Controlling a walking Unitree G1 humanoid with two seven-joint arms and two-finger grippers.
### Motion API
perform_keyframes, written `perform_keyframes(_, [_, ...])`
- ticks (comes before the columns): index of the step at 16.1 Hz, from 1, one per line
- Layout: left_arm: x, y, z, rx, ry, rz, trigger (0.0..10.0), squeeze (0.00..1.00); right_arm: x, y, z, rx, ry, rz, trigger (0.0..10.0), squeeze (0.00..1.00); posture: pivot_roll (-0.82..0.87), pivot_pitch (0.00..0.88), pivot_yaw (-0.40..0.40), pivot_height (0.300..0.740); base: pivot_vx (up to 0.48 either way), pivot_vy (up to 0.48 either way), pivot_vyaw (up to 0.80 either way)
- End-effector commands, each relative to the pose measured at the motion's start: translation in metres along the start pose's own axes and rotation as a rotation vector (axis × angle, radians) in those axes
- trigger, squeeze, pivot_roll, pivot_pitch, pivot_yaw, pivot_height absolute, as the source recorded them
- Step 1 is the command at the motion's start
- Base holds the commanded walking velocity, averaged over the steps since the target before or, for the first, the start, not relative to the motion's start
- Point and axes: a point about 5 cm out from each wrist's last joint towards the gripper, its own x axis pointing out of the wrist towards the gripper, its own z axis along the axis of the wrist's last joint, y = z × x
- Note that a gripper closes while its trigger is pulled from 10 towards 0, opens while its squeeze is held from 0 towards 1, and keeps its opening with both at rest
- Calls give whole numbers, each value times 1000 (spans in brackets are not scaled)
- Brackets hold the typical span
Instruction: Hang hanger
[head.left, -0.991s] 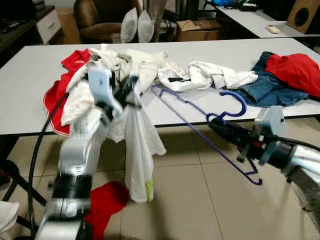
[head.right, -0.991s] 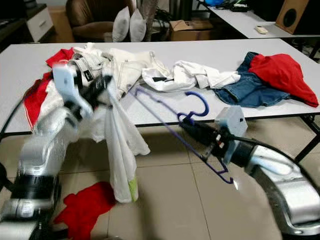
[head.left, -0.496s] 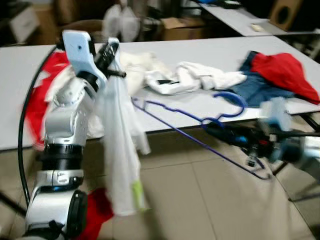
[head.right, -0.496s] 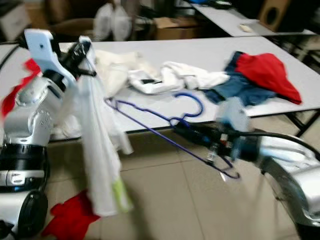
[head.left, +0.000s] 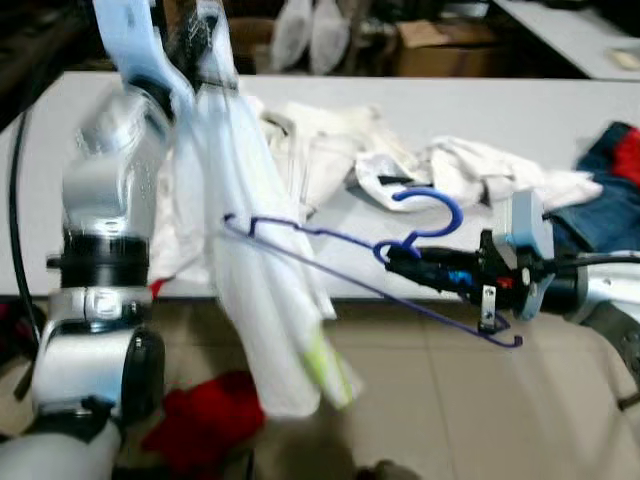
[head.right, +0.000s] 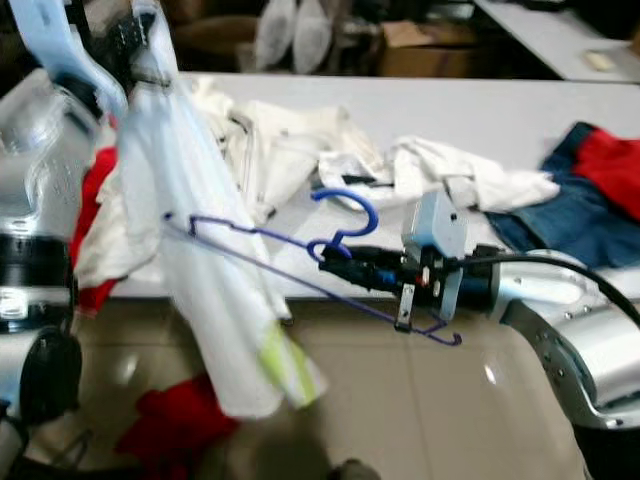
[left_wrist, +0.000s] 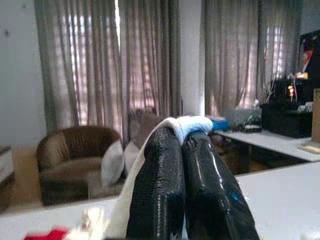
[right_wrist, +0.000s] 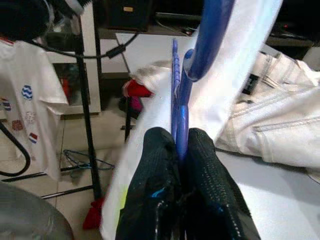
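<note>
White cloth dominates the left of the scene: one white garment (head.left: 255, 290) hangs from the left end effector (head.left: 195, 25), raised high above the near edge of the table (head.left: 560, 105), its two black fingers (left_wrist: 165, 190) pinched together on a fold of the fabric. The garment drapes down in front of the table edge, its hem well below the tabletop and above one red cloth (head.left: 205, 425) lying on the tiled floor (head.left: 480, 410). Another red piece (head.right: 95, 215) shows behind the hanging garment at the table's left side. On the table beyond lies a heap of white clothes (head.left: 330, 150), with a second white bundle (head.left: 480, 175) to its right. One blue hanger (head.left: 370, 265) is held level in front of the table's near edge, its far tip touching or just beside the hanging garment, its hook curling upward over the tabletop. The right end effector (head.left: 400, 262) has its fingers (right_wrist: 160, 175) clamped on the hanger's neck just below the hook. Farther right on the table sit one pair of blue jeans (head.right: 570, 220) with a red garment (head.right: 610, 160) on top. Behind the table stand one brown armchair (left_wrist: 75, 155) with two pale cushions (head.left: 310, 30) and a cardboard box (head.left: 450, 55). The stereo views are blurred.
</note>
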Motion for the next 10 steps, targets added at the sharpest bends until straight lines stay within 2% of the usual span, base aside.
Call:
perform_keyframes(1, [3,0,9,24,-26,-17,10000,0,2,0,9,-50,-13,22,10000,0,-150,0,16,740,368,0,0])
perform_keyframes(4, [6,-4,14,28,-37,-62,10000,0,5,-8,13,-56,-19,16,10000,0,-143,0,10,740,368,0,0])
perform_keyframes(6, [12,-18,20,16,-55,-160,10000,0,10,-14,20,-84,-33,58,10000,0,-137,0,2,740,364,0,0])
perform_keyframes(8, [14,-25,23,-9,-63,-206,10000,0,13,-17,22,-95,-34,61,10000,0,-134,0,-1,740,358,0,0])
perform_keyframes(10, [14,-35,32,-49,-93,-279,10000,0,20,-24,23,-108,-30,51,10000,0,-121,0,-13,740,0,0,0])
